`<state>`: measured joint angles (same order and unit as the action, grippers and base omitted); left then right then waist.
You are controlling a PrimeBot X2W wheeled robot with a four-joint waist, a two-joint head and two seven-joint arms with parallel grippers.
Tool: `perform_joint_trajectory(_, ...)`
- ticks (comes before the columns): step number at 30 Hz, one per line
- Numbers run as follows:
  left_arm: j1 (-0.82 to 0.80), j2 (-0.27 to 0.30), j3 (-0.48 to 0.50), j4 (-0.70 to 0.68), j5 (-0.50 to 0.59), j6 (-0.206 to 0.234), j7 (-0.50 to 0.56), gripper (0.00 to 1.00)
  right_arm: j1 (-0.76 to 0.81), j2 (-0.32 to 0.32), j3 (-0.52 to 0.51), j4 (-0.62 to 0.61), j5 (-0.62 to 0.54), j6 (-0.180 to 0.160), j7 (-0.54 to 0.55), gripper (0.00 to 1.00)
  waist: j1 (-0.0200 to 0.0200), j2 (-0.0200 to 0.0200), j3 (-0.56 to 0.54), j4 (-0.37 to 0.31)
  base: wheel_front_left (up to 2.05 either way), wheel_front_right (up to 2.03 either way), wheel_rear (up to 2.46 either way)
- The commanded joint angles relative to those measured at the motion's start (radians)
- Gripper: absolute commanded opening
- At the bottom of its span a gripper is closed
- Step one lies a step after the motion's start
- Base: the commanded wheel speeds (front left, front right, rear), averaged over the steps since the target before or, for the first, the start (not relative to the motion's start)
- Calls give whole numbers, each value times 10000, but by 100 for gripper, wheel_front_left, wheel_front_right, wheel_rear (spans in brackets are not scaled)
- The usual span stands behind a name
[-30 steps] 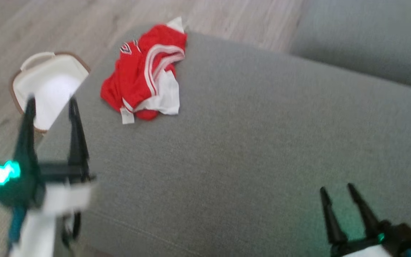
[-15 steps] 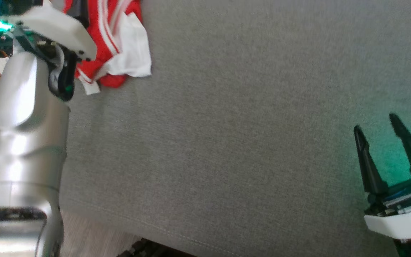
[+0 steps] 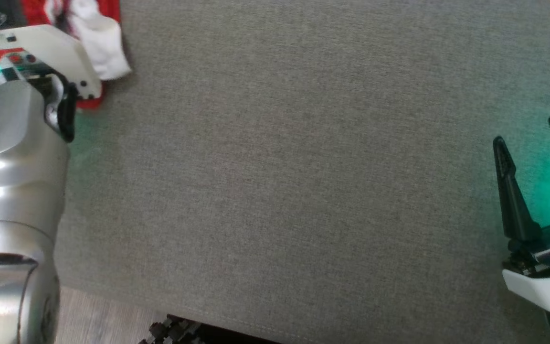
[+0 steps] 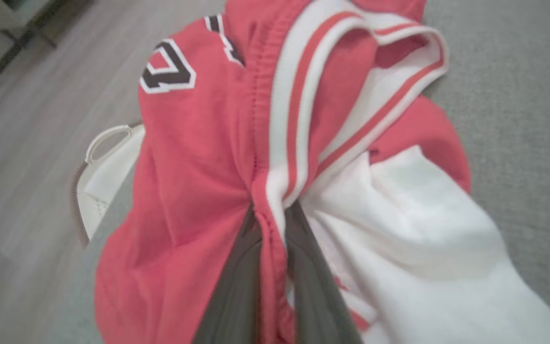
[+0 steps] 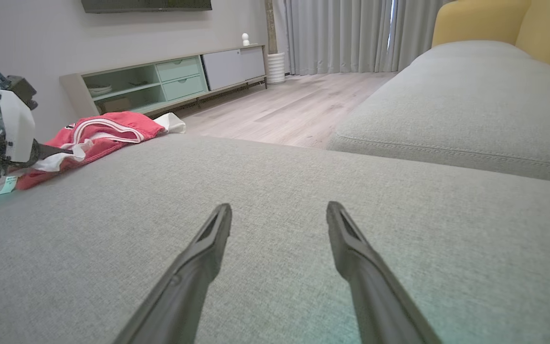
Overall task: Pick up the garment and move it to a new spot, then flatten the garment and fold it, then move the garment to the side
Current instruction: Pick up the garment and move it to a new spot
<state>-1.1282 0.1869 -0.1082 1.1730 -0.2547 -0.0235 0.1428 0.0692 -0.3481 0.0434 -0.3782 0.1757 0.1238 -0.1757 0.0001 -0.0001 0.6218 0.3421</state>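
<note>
The left claw (image 4: 274,217) is clenched on a red seam fold of the crumpled red-and-white garment (image 4: 194,157), which lies near the far left edge of the grey sofa cushion (image 3: 275,167). The right claw (image 5: 279,212) hangs released over bare fabric, well apart from it

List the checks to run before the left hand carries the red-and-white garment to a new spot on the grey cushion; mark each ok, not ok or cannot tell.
1. Left hand shut on a fold of the garment: ok.
2. Every layer caught in that grip: cannot tell.
3. Right hand open, apart from the garment: ok.
4. Bare cushion between the hands for a new spot: ok.
5. Garment flat enough to fold: not ok, bunched.
</note>
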Motion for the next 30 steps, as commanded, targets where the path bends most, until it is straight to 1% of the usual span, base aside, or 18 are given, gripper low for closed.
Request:
perform_joint_trajectory(1,22,864,98,-114,146,169,-376,0,-10,-37,177,-284,-36,69,-55,100,-1,1,-46,-52,0,0,0)
perform_joint_trajectory(4,-463,1076,100,-331,162,68,-1454,0,-101,90,212,-39,-6,69,-226,100,-1,1,-297,-91,0,0,0)
perform_joint_trajectory(6,-831,1264,-7,-460,258,-126,-2022,0,-200,210,324,219,32,69,-379,100,-1,1,-614,-163,0,0,0)
perform_joint_trajectory(10,-1491,1415,-400,-800,557,-429,-2710,0,-507,626,745,878,156,69,-669,100,-1,1,-1538,-506,0,0,0)
perform_joint_trajectory(13,-1863,1589,-930,-1188,1002,-621,-3017,0,-758,1055,1142,1450,279,69,-802,100,-1,1,-2371,-1006,0,0,0)
perform_joint_trajectory(16,-2113,1614,-1435,-1640,1334,-789,-3105,0,-954,1527,1450,1914,385,69,-849,100,-1,1,-3182,-1596,0,0,0)
perform_joint_trajectory(17,-2170,1498,-1741,-1977,1436,-888,-3097,0,-1025,1847,1552,2005,447,69,-854,100,-1,1,-3698,-1994,0,0,0)
perform_joint_trajectory(18,-2164,1419,-1889,-2144,1448,-932,-3068,0,-1013,2000,1574,2035,470,69,-855,100,-1,1,-3949,-2196,0,0,0)
perform_joint_trajectory(19,-2164,1419,-1889,-2144,1448,-932,-3068,0,-1013,2000,1574,2035,470,69,-855,100,-1,1,-3949,-2196,0,0,0)
perform_joint_trajectory(24,-1835,1025,-2839,-3167,1449,-1051,-2852,0,-738,2560,1423,2087,558,69,-858,100,-1,1,-4997,-3195,0,0,0)
perform_joint_trajectory(27,-1363,719,-3416,-3876,965,-1065,-2555,0,-551,2720,1474,2075,566,69,-858,100,-1,1,-5358,-3752,0,0,0)
perform_joint_trajectory(30,-649,495,-4080,-4714,54,-1068,-2123,0,-441,2807,1526,2048,585,69,-859,100,-1,1,-5554,-4292,0,0,0)
